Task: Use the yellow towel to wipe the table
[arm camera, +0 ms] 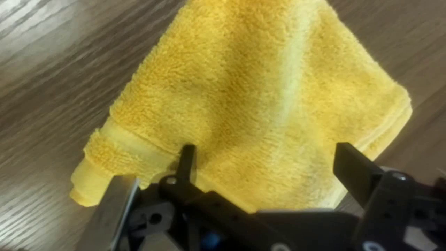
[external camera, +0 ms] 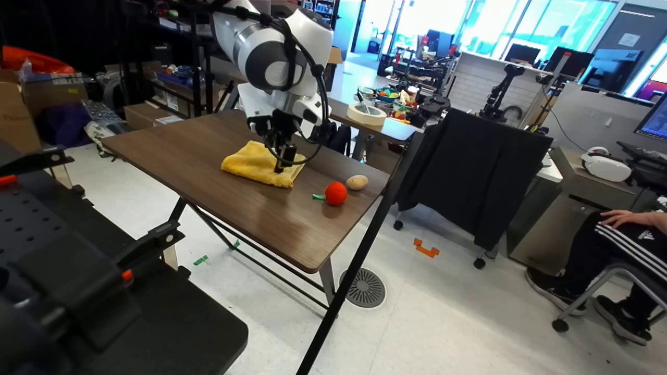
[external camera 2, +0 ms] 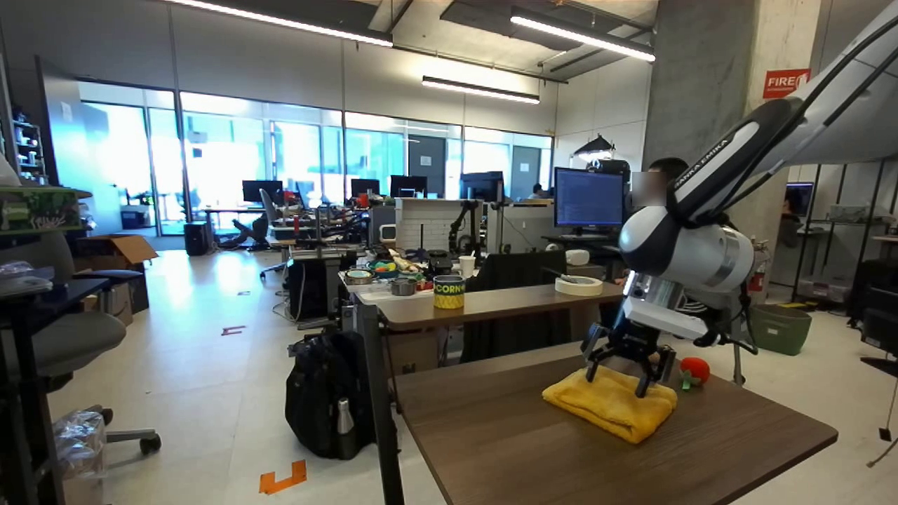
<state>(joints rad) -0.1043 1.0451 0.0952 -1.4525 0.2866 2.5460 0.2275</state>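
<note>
Yellow towel (arm camera: pixel 251 87): plush, short pile, slightly rumpled, folded into layers with a rounded corner; a smoother, paler band crosses near one edge, and a pale streak runs along the upper face. It lies on the dark brown table (external camera: pixel 172 143), apart from a round red item (external camera: pixel 336 194). My gripper (arm camera: pixel 266 148) is spread wide over it; whether the fingertips (arm camera: pixel 352 170) touch the pile, I cannot tell.

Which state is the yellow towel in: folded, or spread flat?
Folded: the yellow towel shows stacked layers at its edge in the wrist view, and lies as a thick pad in both exterior views.
</note>
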